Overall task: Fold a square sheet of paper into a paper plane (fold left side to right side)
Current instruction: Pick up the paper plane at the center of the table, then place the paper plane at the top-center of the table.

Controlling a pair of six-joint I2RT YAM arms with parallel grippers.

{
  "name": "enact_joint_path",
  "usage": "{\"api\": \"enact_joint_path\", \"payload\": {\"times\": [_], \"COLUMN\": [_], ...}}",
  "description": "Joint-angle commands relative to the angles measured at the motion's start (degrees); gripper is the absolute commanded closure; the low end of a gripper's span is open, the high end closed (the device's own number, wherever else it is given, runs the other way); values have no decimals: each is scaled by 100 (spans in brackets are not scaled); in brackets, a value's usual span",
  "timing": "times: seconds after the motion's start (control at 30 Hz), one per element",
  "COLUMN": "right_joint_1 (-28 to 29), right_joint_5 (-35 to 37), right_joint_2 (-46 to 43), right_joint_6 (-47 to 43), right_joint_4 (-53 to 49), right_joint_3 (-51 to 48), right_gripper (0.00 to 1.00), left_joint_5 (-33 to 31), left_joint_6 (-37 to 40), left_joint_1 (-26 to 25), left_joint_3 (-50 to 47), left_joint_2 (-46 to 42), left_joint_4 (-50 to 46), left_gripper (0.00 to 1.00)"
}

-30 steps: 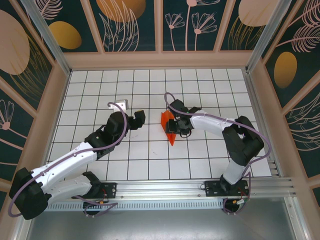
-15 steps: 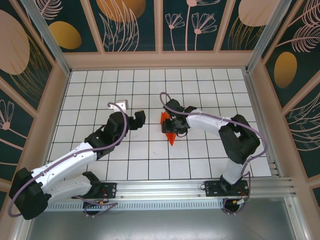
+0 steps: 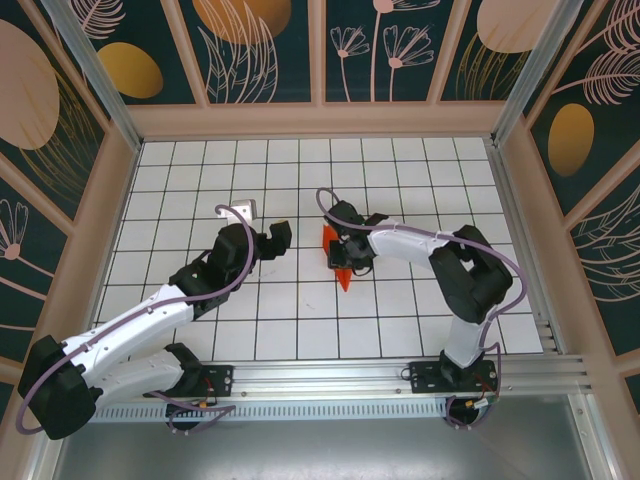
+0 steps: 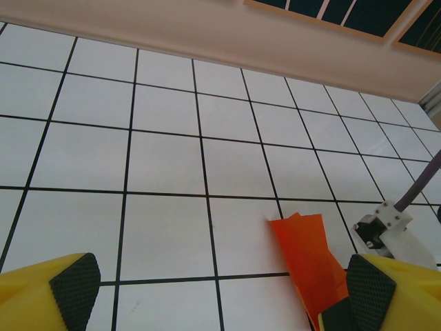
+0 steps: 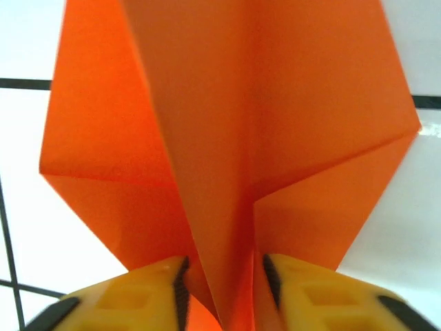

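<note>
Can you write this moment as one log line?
right gripper: closing on paper plane, at its centre fold | left gripper: open, apart from it

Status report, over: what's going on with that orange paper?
Right tool closing on paper plane, centre fold. Left tool open, standing apart. Nothing blocking.
</note>
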Motion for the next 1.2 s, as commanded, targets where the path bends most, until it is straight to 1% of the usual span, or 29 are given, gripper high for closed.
{"api": "enact_joint_path", "payload": {"times": [0.0, 0.1, 0.2, 0.33, 0.5, 0.63, 0.73, 0.93, 1.07, 1.17], "right_joint_1": [50, 50, 30, -109, -309, -423, -464, -548, -570, -578], "right_joint_5": [126, 179, 299, 303, 303, 457, 483, 355, 356, 351], "right_joint_2": [95, 81, 129, 502, 1348, 2036, 2415, 2930, 3059, 3110], "right_joint_6": [11, -23, -97, -224, -370, -452, -486, -575, -594, -629], "right_joint_4": [-144, -250, -433, -728, -1158, -1569, -1780, -2082, -2152, -2165], "right_joint_3": [227, 399, 730, 1411, 2574, 3524, 4067, 4719, 4834, 4846], "right_gripper": [75, 89, 93, 93, 93, 93, 93, 93, 92, 88], "left_joint_5": [-126, -106, -110, -126, -93, -83, -73, -69, -43, -27], "left_joint_6": [102, 124, 155, 164, 190, 196, 212, 286, 298, 304], "left_joint_1": [2, -2, -2, -2, 3, 4, 2, 4, -2, -2], "left_joint_3": [-37, -42, -47, -111, -184, -235, -253, -260, -253, -240], "left_joint_2": [-71, -90, -128, -206, -330, -394, -389, -325, -263, -237], "left_joint_4": [-67, -68, -72, -69, -72, -51, -42, 6, 31, 44], "left_gripper": [5, 5, 1, 1, 2, 2, 2, 2, 1, 2]}}
